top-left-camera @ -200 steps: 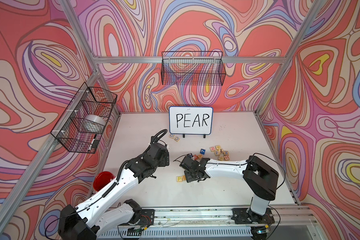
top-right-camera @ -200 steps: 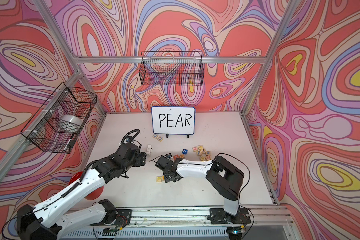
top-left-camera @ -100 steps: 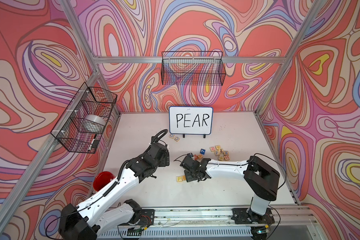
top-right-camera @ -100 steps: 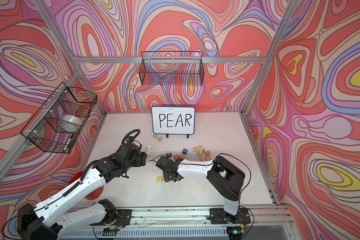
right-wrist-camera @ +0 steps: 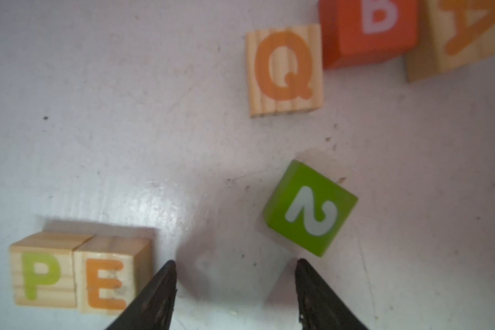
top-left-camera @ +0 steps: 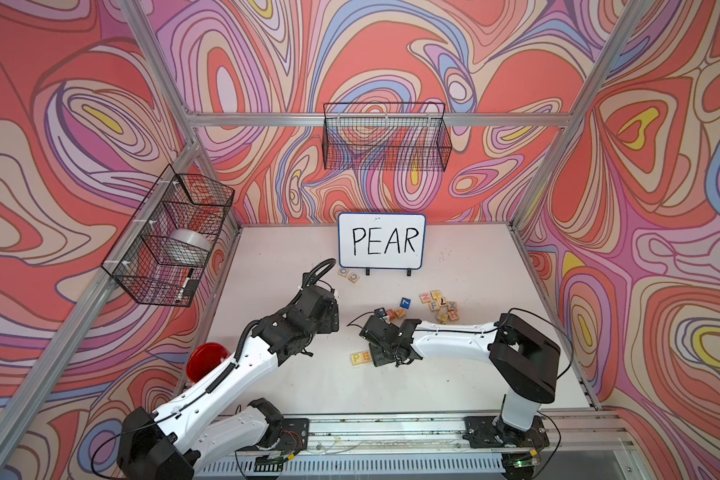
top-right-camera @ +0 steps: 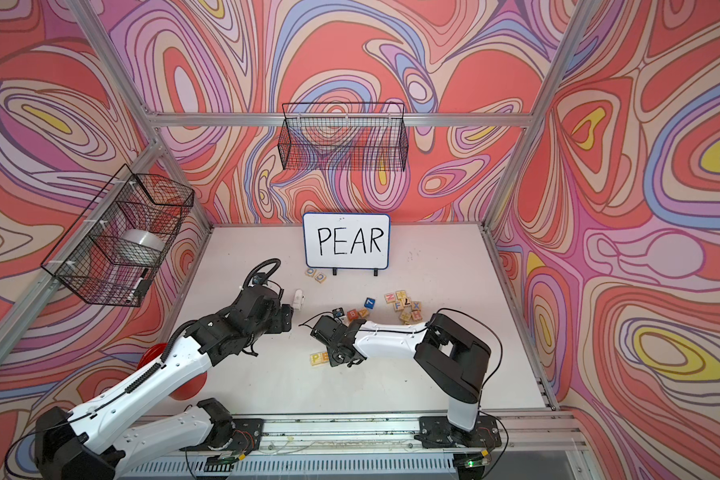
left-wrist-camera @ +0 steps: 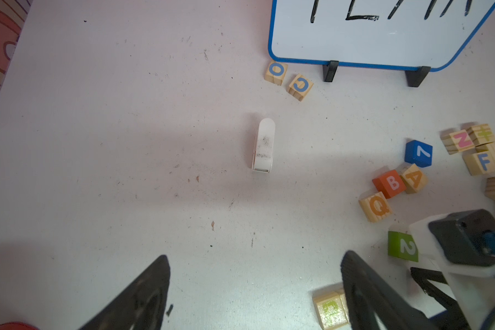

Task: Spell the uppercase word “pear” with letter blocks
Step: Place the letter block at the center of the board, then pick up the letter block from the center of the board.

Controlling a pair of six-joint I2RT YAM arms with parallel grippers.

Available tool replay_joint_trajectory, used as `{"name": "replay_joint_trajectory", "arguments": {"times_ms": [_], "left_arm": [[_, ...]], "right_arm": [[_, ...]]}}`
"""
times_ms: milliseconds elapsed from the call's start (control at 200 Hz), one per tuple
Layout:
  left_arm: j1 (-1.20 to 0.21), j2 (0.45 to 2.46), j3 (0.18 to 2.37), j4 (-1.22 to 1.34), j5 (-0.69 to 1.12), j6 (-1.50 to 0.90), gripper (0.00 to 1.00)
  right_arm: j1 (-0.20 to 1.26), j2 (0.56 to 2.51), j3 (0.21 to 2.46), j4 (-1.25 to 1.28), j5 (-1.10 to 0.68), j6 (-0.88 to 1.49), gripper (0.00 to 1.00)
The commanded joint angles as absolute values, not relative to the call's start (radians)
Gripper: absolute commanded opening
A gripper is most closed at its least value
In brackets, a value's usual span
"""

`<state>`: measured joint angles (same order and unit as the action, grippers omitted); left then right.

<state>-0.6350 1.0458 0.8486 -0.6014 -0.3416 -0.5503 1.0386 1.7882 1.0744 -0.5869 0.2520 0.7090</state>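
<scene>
Two pale-wood letter blocks, P (right-wrist-camera: 40, 274) and E (right-wrist-camera: 106, 283), stand side by side on the table, reading P then E; they show in both top views, P (top-left-camera: 357, 358) and E (top-right-camera: 319, 357). My right gripper (right-wrist-camera: 235, 261) is open over bare table, with one fingertip (right-wrist-camera: 166, 274) close beside the E. The A block (left-wrist-camera: 413, 178) leans against a red B cube (left-wrist-camera: 389, 183) farther back. I cannot make out an R block. My left gripper (left-wrist-camera: 255, 255) hangs open and empty above the table, to the left.
A green 2 cube (right-wrist-camera: 310, 208) and a Q block (right-wrist-camera: 285, 68) lie near the right gripper. A blue 7 cube (left-wrist-camera: 418, 153), a pile of blocks (top-left-camera: 439, 307), O (left-wrist-camera: 275, 73), C (left-wrist-camera: 300, 87), a white cap (left-wrist-camera: 263, 145), the PEAR board (top-left-camera: 381, 241) and a red bowl (top-left-camera: 206, 363) are around.
</scene>
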Motion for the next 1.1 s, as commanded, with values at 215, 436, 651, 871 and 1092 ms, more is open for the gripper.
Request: {"name": "replay_joint_trajectory", "arguments": {"times_ms": [215, 436, 651, 871, 1092], "left_arm": [[-0.624, 1.087, 0.883, -0.557, -0.345, -0.538, 0.9], [-0.624, 1.162, 0.94, -0.537, -0.337, -0.526, 0.9], [-0.62, 1.248, 0.993, -0.493, -0.306, -0.501, 0.9], [-0.608, 1.346, 1.077, -0.435, -0.234, -0.463, 0.9], [-0.592, 1.388, 1.115, -0.393, -0.209, -0.446, 0.9]], "right_arm": [[0.907, 1.592, 1.092, -0.623, 0.503, 0.813, 0.73], [0.641, 1.609, 1.09, -0.68, 0.36, 0.947, 0.72], [0.505, 1.599, 1.011, -0.587, 0.289, 0.948, 0.7], [0.459, 1.666, 1.082, -0.599, 0.291, 0.89, 0.69], [0.458, 1.713, 1.171, -0.562, 0.306, 0.832, 0.68]]}}
